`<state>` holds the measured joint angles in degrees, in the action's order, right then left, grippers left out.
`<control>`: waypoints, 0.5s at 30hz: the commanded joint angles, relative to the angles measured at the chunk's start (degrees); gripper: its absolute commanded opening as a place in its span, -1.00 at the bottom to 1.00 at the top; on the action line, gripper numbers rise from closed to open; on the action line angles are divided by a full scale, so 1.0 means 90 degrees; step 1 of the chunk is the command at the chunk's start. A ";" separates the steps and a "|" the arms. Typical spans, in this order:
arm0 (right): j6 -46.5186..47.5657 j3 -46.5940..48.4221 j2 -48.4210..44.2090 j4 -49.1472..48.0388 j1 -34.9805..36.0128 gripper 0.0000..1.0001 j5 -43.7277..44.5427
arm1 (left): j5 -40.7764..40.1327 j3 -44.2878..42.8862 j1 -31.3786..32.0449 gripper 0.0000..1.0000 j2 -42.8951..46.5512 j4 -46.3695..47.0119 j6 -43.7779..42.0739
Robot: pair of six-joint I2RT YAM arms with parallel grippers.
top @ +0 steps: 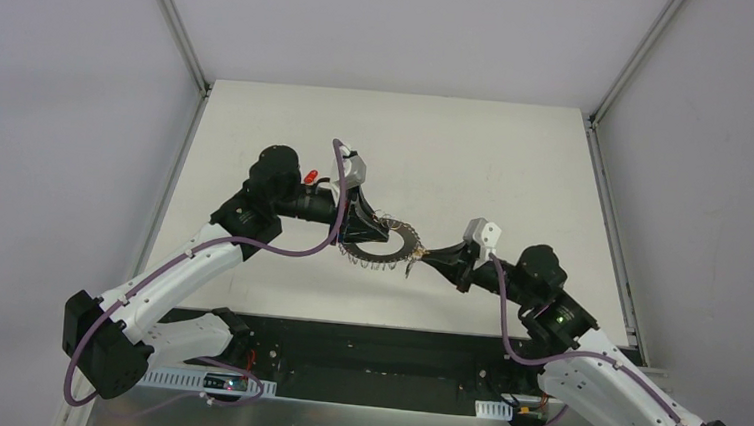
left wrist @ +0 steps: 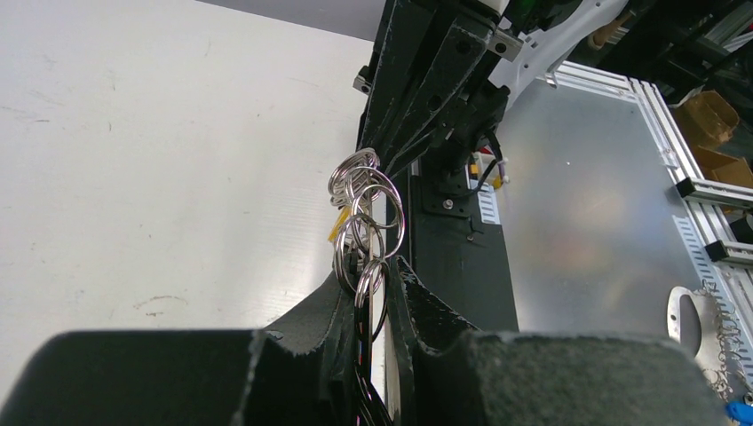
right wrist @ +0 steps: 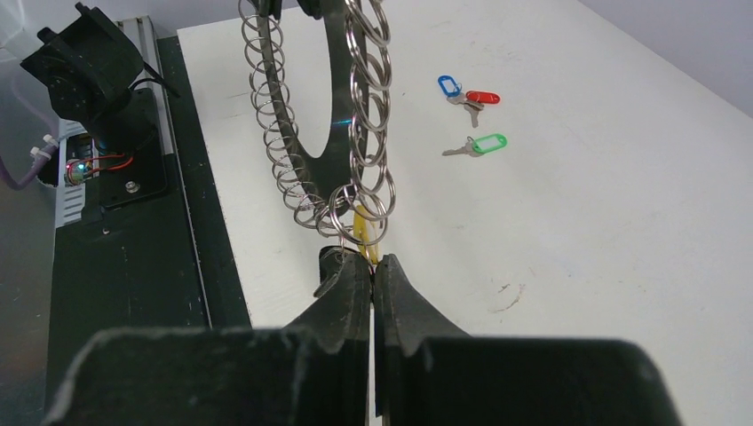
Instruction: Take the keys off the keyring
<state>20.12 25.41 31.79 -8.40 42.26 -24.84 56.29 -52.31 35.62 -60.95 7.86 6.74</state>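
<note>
The keyring (top: 394,246) is held up off the table between both arms. My left gripper (top: 364,228) is shut on its left edge; in the left wrist view the ring's wire loops (left wrist: 366,191) stick up out of the shut gripper (left wrist: 389,271). My right gripper (top: 426,256) is shut on the yellow-tagged key (right wrist: 362,232), which hangs from a loop at the ring's (right wrist: 333,106) low edge, right at the gripper (right wrist: 372,266). The blue key (right wrist: 449,86), red key (right wrist: 482,97) and green key (right wrist: 487,143) lie loose on the table.
The red tag (top: 310,176) shows beside the left arm's wrist. The white table (top: 516,173) ends at a black strip (top: 393,350) by the arm bases. Another looped metal ring (left wrist: 701,319) lies on the metal surface beyond the table edge.
</note>
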 commanded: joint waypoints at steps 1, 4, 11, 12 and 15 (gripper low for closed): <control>-0.0082 0.0432 -0.0036 0.0509 0.0005 -1.00 0.0443 | -0.0312 -0.0216 -0.0071 -1.00 0.0067 0.0255 -0.0210; -0.0240 0.0847 0.0071 0.0973 0.0006 -1.00 0.0780 | -0.0547 -0.0218 -0.0071 -1.00 0.0040 0.0145 -0.0276; -0.0518 0.2026 0.0463 0.2159 0.0011 -1.00 0.0799 | -0.0778 -0.0241 -0.0071 -0.95 -0.0015 0.0004 -0.0321; -0.0574 0.2288 0.0562 0.2397 0.0009 -1.00 0.0619 | -0.0802 -0.0239 -0.0071 -0.81 -0.0008 -0.0016 -0.0342; -0.0834 0.2859 0.0902 0.3092 0.0007 -1.00 -0.0024 | -0.1000 -0.0200 -0.0071 -0.48 -0.0029 -0.0045 -0.0380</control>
<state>16.43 42.54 38.06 12.32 42.41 -19.18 51.92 -52.42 35.64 -61.08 7.77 5.72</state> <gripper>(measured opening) 0.036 0.210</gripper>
